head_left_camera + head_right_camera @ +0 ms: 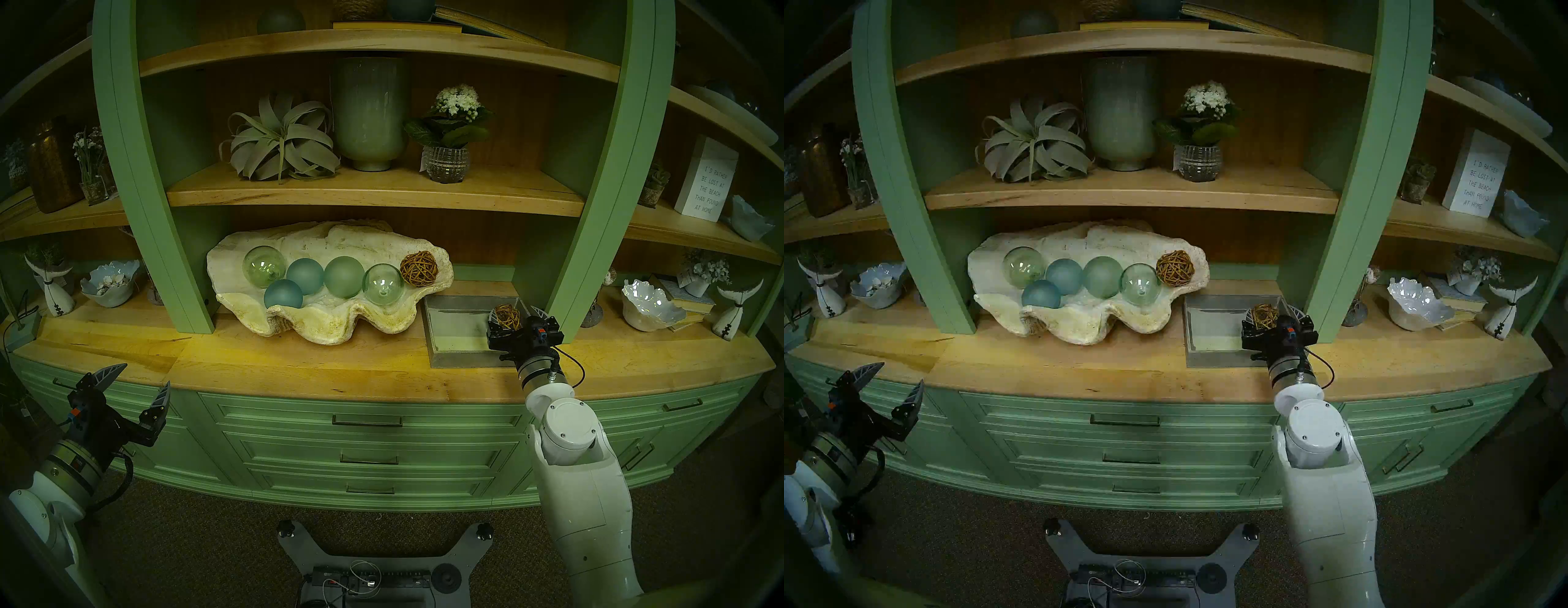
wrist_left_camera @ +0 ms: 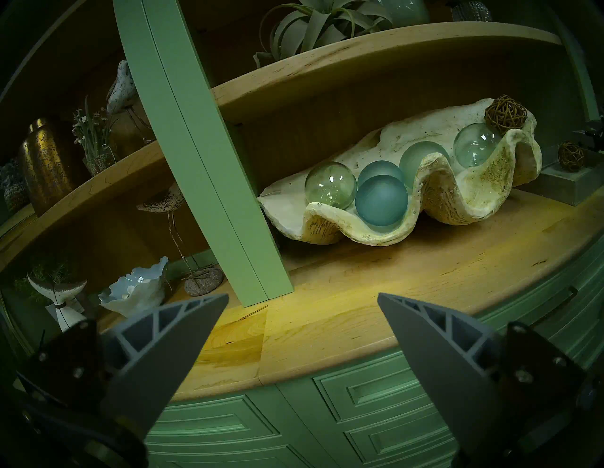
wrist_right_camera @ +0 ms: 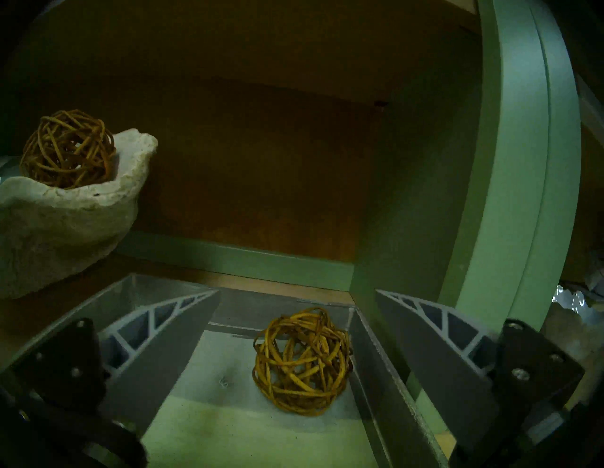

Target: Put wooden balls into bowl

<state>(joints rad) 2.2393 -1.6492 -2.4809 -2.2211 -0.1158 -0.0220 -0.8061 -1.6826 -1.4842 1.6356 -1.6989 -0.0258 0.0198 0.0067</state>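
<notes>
The cream clam-shell bowl (image 1: 339, 329) sits on the wooden counter, and it also shows in the left wrist view (image 2: 457, 209). One brown rattan ball (image 1: 418, 268) lies at the bowl's right end (image 3: 67, 150). The other rattan ball (image 1: 508, 316) lies in the far right corner of the square grey tray (image 1: 449, 361), against its right wall (image 3: 300, 361). My right gripper (image 3: 297, 291) is open just in front of this ball, not touching it. Its left finger is inside the tray and its right finger is outside the tray wall. My left gripper (image 1: 144, 375) is open and empty, low at the left in front of the drawers.
Several green and blue glass balls (image 1: 305, 276) fill the bowl left of the rattan ball. A green upright post (image 1: 594, 212) stands close to the right of the tray. A wooden shelf (image 1: 373, 197) overhangs the bowl. Small white jagged bowls (image 1: 651, 303) stand on the side shelves.
</notes>
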